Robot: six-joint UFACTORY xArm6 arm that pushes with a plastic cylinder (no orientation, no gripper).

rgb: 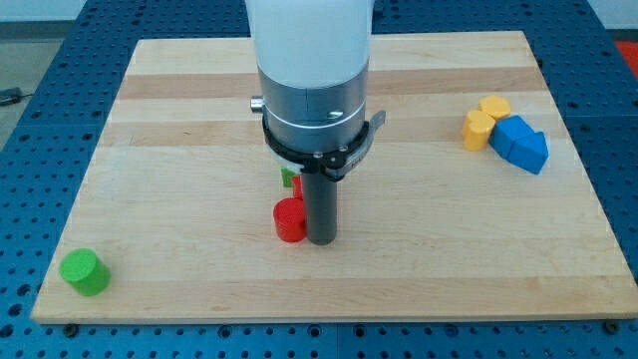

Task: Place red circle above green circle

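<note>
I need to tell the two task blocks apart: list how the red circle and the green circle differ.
1. The red circle sits near the board's middle; the green circle sits at the view's bottom left corner.
2. The red circle lies right beside my tip, on its left; the green circle stands alone, far from it.
3. Colour: red versus green.
Both are short upright cylinders of similar size.

A pale rectangular wooden board (199, 120) with lengthwise grain bands fills most of the scene. It rests on a blue perforated metal table (618, 120), whose surface shows at the left, right, near and far edges. Lighting is even and bright.
</note>
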